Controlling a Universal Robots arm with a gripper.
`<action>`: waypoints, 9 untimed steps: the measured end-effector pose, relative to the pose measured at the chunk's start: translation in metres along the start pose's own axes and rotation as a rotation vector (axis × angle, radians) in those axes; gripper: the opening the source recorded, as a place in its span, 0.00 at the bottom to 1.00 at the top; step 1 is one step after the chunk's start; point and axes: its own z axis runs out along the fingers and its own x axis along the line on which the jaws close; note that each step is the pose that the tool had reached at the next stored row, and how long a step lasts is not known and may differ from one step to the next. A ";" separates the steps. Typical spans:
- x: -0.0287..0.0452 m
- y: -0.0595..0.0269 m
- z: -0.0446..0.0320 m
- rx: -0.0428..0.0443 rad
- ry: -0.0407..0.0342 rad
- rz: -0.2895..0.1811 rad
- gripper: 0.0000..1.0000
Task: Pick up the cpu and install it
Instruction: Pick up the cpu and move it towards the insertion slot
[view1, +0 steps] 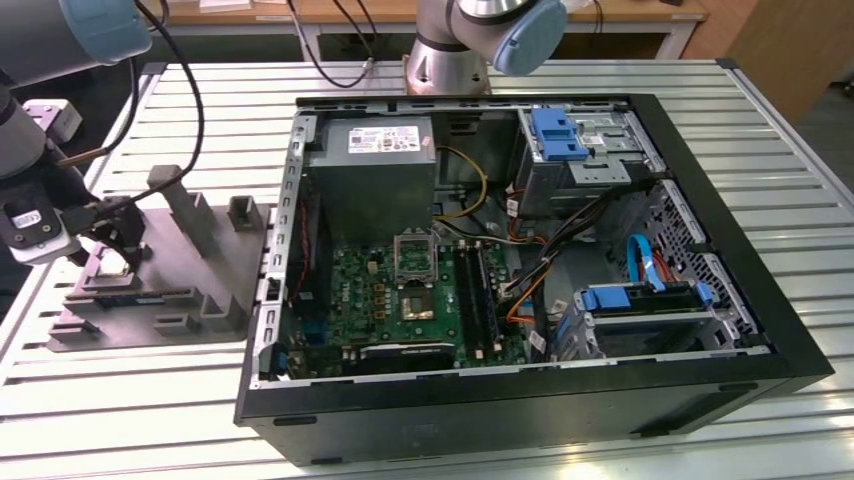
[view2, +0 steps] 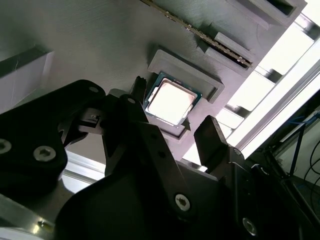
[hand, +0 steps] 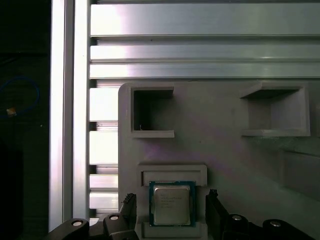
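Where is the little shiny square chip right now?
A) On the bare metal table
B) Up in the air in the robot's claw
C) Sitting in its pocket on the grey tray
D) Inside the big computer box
C: in the first wrist view the cpu lies flat in a shallow pocket of the grey tray, and the gripper has its fingers spread open on either side of it.

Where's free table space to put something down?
Bare table slats between the grey tray and the near edge, and beside the computer case at the exterior view's right. Crowded: the tray, pincer straddling the cpu.
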 end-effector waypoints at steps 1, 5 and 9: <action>0.0000 0.0000 0.0001 0.0000 0.0000 0.000 0.66; -0.0004 0.0000 0.0014 0.0000 -0.0001 0.000 0.66; -0.0012 0.0000 0.0021 0.0000 -0.0001 0.004 0.66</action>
